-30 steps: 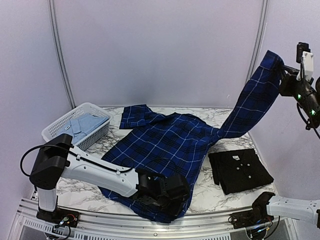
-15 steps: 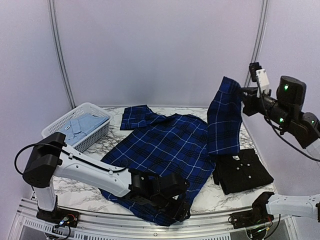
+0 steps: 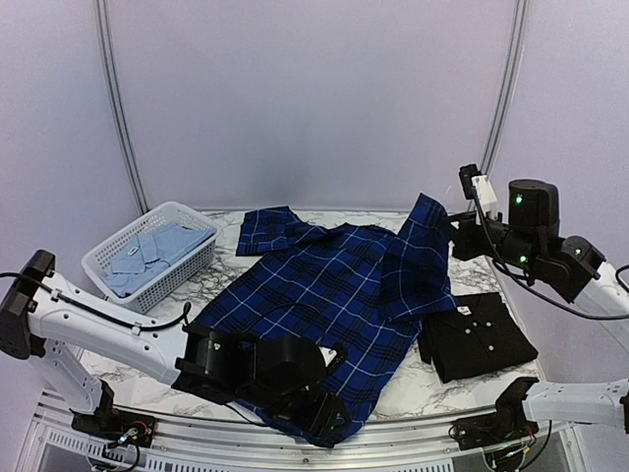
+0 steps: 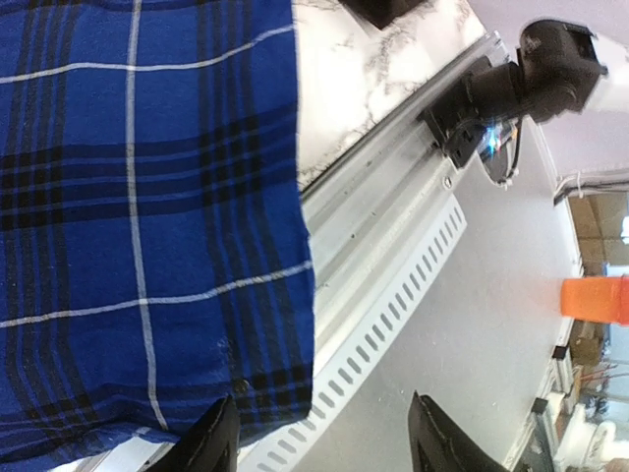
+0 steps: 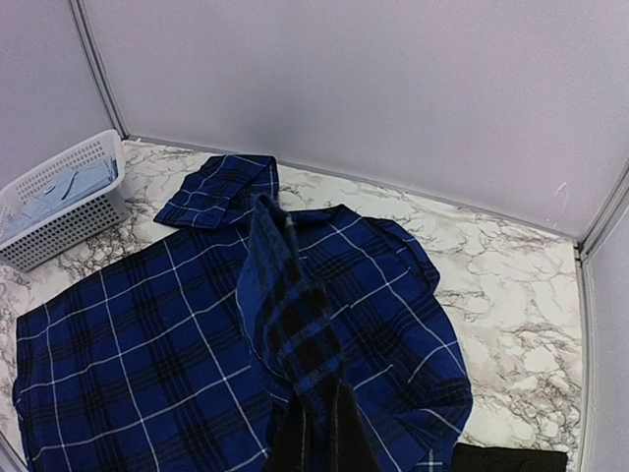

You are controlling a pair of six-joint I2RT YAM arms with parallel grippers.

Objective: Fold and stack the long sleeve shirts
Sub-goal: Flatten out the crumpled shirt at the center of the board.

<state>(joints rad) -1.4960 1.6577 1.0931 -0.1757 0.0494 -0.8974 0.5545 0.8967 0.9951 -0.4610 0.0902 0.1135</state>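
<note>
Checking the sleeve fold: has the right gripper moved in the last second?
Yes. The right gripper, shut on the sleeve of the plaid shirt, has swung down and left, crossing the right frame pole.

Walls (image 3: 314, 98): plain pale lavender panels, evenly lit. 
Poles (image 3: 116, 108): two slim grey uprights at the rear corners. 
Desk (image 3: 413, 383): white marble top with grey veins. 
Rail (image 4: 383, 256): slotted aluminium along the near edge. 
Floor (image 4: 472, 324): smooth grey.
</note>
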